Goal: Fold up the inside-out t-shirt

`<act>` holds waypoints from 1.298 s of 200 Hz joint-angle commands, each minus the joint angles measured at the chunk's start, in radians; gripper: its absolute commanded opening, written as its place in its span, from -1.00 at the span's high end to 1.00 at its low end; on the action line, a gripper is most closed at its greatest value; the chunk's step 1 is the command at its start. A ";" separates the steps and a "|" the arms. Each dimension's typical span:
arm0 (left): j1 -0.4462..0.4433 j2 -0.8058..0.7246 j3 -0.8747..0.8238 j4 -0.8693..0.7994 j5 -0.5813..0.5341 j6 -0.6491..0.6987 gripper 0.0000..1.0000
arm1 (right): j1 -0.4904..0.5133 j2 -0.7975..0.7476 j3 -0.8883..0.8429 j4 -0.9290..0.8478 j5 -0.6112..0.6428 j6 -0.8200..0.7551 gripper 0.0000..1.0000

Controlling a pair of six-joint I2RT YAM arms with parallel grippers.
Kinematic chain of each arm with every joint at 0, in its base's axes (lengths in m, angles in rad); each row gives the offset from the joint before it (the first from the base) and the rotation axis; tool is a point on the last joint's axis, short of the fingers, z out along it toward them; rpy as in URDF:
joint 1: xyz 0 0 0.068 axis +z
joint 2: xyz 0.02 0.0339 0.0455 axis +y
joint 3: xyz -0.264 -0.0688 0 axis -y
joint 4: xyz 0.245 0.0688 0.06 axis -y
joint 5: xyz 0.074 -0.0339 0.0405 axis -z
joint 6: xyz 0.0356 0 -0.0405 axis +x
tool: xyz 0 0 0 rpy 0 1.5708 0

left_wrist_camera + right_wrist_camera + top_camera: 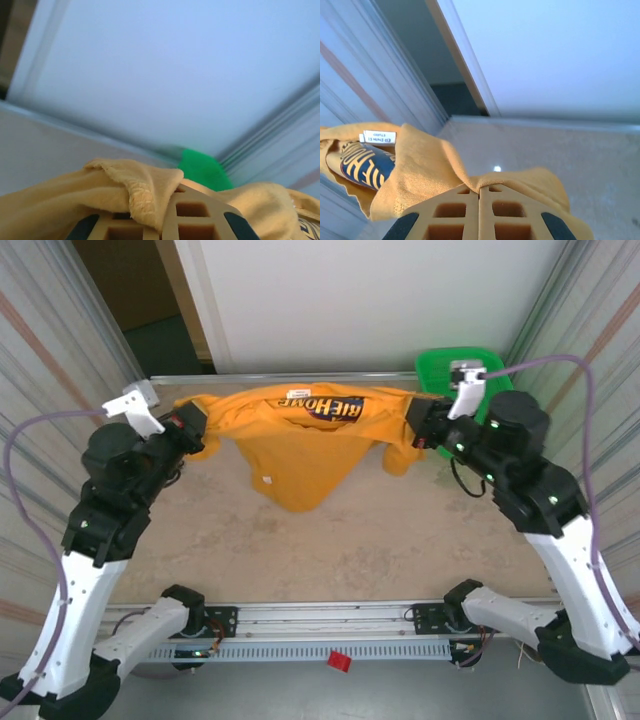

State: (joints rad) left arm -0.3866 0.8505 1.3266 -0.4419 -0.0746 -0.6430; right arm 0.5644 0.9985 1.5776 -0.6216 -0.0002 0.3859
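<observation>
The left hand point(196, 430) and right hand point(414, 430) pinch the t-shirt point(300, 460) spread between them; next, probably lowering it flat onto the table point(330, 550).

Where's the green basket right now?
In the top view, the basket sits at the far right corner of the table, just behind the right gripper, which is shut on the right end of the shirt.

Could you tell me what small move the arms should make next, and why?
Probably lower both arms to lay the t-shirt flat on the table: the left gripper and right gripper are shut on its ends, and it hangs stretched out between them.
</observation>
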 commanded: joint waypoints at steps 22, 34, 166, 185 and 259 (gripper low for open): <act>-0.009 0.107 0.100 0.051 -0.064 -0.028 1.00 | -0.045 0.075 0.079 0.047 0.027 -0.079 1.00; 0.001 0.163 0.089 0.037 -0.105 -0.028 1.00 | -0.090 0.152 0.065 0.064 -0.019 -0.076 1.00; 0.226 0.659 0.011 0.030 0.114 0.061 -0.69 | -0.232 0.695 -0.057 0.099 -0.134 0.096 -0.12; 0.185 0.489 -0.149 -0.073 0.081 0.033 -0.69 | -0.195 0.608 -0.239 0.094 -0.125 0.133 -0.13; -0.266 0.152 -0.703 -0.303 -0.146 -0.451 -0.68 | -0.087 0.640 -0.545 0.197 -0.158 0.211 -0.02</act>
State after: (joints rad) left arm -0.5991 1.0050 0.7136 -0.6502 -0.1001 -0.8776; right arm 0.4446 1.6211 1.0176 -0.4637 -0.1513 0.5713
